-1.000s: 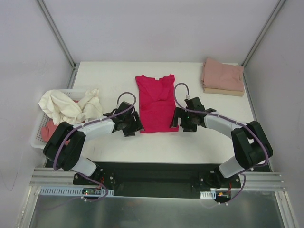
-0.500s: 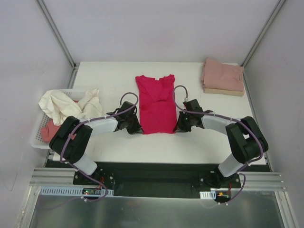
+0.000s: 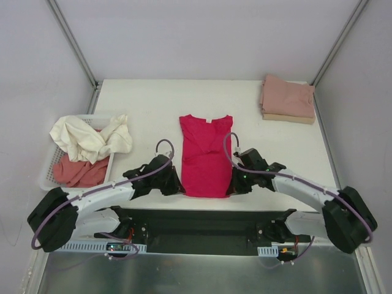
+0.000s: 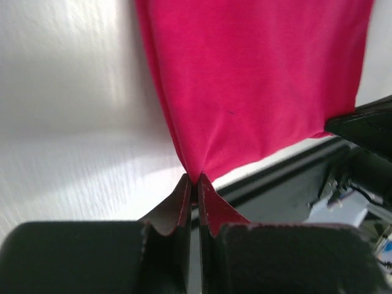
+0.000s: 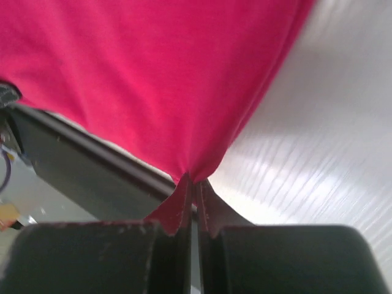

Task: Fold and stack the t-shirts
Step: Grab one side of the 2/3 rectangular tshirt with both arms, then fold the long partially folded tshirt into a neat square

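Left claw (image 4: 195, 182) | clamps red t-shirt (image 3: 205, 154) hem | right claw (image 5: 195, 185) | likewise

The crimson t-shirt (image 3: 205, 156) is showing a plain, bright red all over. At the far right, a dusty pink t-shirt (image 3: 288, 95) is sitting over a tan t-shirt (image 3: 289, 118). A cream t-shirt (image 3: 89, 138) and a salmon-pink t-shirt (image 3: 79, 173) are colouring the white lattice basket (image 3: 46, 176). The surface (image 3: 141, 104) is gleaming plain white.
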`<state>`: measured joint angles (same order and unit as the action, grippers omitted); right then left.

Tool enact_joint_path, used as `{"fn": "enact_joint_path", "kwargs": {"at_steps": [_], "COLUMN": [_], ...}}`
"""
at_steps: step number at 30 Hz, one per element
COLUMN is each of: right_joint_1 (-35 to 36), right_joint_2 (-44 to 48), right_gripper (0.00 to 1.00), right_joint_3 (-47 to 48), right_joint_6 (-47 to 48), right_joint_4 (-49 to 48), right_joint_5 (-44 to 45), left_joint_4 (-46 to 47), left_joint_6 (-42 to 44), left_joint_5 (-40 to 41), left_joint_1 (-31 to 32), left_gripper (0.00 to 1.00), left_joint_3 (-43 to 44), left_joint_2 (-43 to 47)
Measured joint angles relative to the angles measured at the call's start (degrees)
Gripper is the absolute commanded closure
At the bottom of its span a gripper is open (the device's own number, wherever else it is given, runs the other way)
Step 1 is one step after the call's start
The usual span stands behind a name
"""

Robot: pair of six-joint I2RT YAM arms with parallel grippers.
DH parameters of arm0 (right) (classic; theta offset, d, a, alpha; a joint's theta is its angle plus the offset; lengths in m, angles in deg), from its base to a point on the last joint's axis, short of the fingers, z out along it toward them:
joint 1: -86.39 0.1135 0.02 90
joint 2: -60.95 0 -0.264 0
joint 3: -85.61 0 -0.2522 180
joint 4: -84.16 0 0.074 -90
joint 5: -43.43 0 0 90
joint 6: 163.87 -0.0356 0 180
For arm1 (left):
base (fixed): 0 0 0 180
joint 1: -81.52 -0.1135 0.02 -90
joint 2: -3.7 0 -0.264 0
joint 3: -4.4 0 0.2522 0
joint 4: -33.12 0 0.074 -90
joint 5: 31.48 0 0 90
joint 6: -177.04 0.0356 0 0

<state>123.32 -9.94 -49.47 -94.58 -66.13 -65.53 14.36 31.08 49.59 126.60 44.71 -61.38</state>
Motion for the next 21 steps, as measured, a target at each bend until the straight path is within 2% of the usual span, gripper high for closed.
{"fn": "enact_joint_path", "kwargs": {"at_steps": [6, 10, 17, 21], "right_joint_1": [5.4, 5.4, 5.1, 1.9], "right_joint_2": [15.0, 18.9, 17.9, 14.7], "right_gripper": [0.99, 0.99, 0.98, 0.97], "right_joint_3": [1.4, 6.0, 17.7, 23.4], "right_joint_6": [0.4, 1.3, 5.0, 7.2], "right_joint_4": [12.4, 19.1, 23.9, 24.3], "right_joint_5": [2.4, 5.4, 12.9, 14.3], "left_joint_4": [-2.6, -3.4, -5.9, -7.1], "left_joint_6": [-2.4, -1.9, 2.1, 5.0], "left_joint_5": [0.6, 2.3, 9.2, 14.1], "left_joint_1": [4.5, 4.8, 4.8, 4.4], "left_gripper": [1.00, 1.00, 1.00, 1.00], "left_joint_3": [-1.8, -1.3, 7.6, 14.3], "left_joint_2": [16.6, 23.3, 19.6, 14.9]}}
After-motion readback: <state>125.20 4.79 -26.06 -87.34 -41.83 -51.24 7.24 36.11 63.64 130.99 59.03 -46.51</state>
